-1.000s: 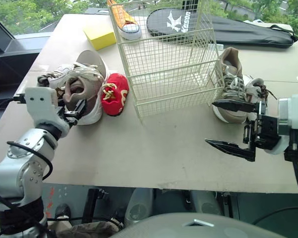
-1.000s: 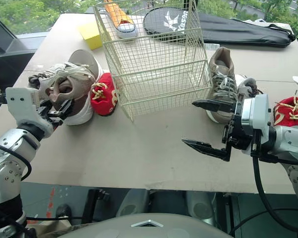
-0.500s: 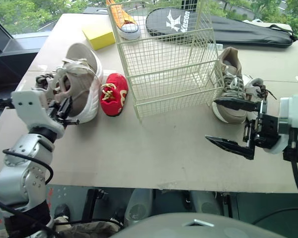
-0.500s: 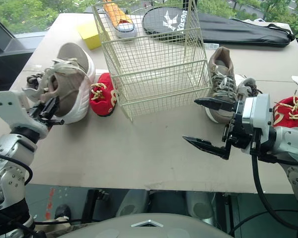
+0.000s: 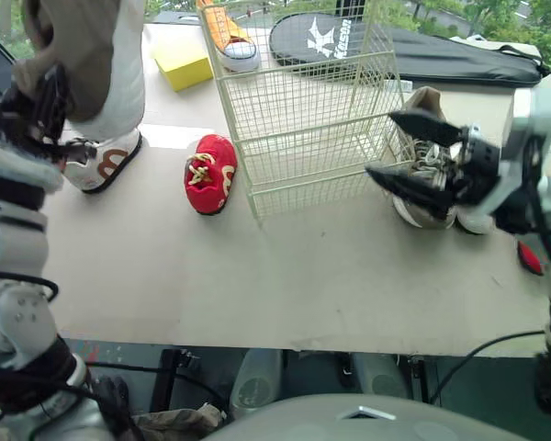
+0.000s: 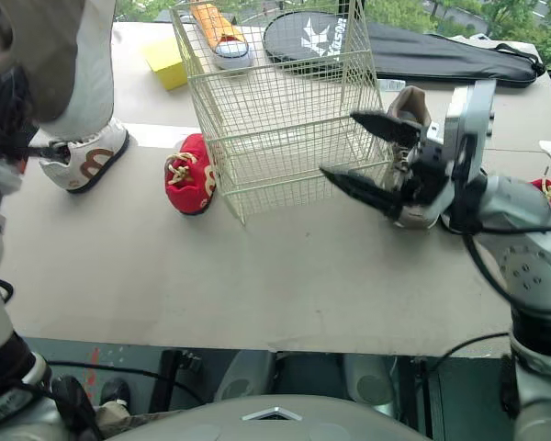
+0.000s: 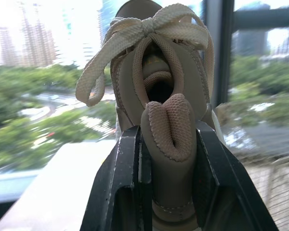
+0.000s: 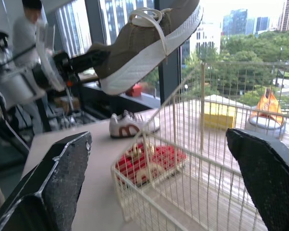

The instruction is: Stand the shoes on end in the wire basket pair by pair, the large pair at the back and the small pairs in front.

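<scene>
Step in hand is the large pair: my left pincer [image 7: 166, 139] pinches the big beige white-soled sneaker [image 5: 101, 46] high at ten o'clock of the cream wire basket [image 5: 303, 119], my right pincer [image 5: 381, 144] is spread at three o'clock, and next, I judge, the shoe must go down on end at the back.

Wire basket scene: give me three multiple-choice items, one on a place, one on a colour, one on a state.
1. Where is the small red fabric shoe? A on the brown table, left of the cream wire basket; B inside it; C held aloft.
2. What colour is the rectangular block? A blue; B yellow; C green.
3. The left end effector is: A open, empty; B resting on the table; C shut on the large tan mesh sneaker, held aloft.
Key: 1 A, it lies beside the basket's left wall; 2 B, plainly yellow; 3 C, its fingers clamp the raised sneaker.
</scene>
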